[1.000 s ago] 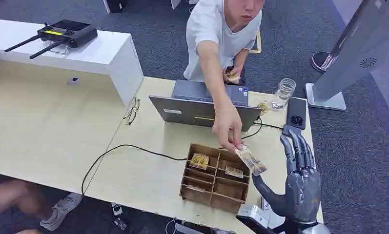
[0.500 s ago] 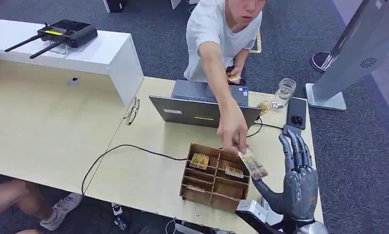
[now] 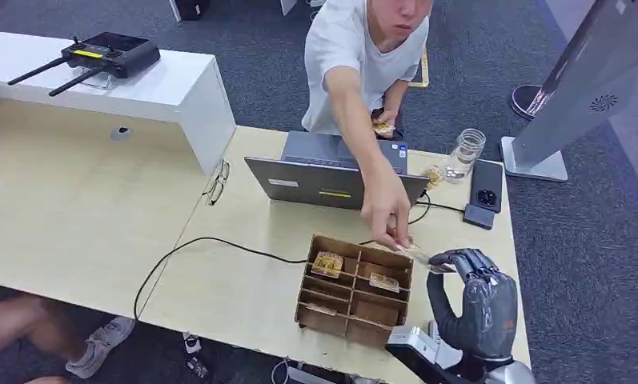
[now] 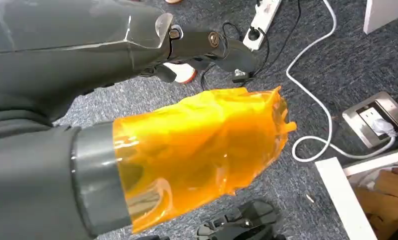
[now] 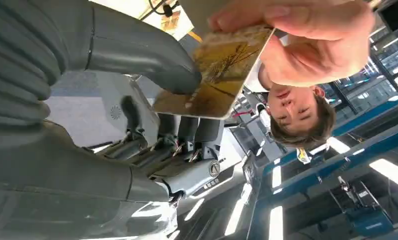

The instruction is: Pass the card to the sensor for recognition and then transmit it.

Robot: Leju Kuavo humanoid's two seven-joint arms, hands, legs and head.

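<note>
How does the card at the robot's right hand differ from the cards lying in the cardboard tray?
The card is in the air, pinched by the person's hand and against the right hand; the tray cards lie loose in separate compartments of the cardboard tray. All carry similar yellowish print.

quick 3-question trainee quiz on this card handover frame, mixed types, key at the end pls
1. True or false: the person's hand has already let go of the card.
2. Which robot hand meets the card? A) left hand B) right hand
3. Fill in: the cardboard tray lies on the table between the robot and the open ____.

Key:
1. False. In the right wrist view the person's fingers are on the card, with the robot's thumb against it.
2. B. The left hand hangs over the carpet.
3. laptop
</note>
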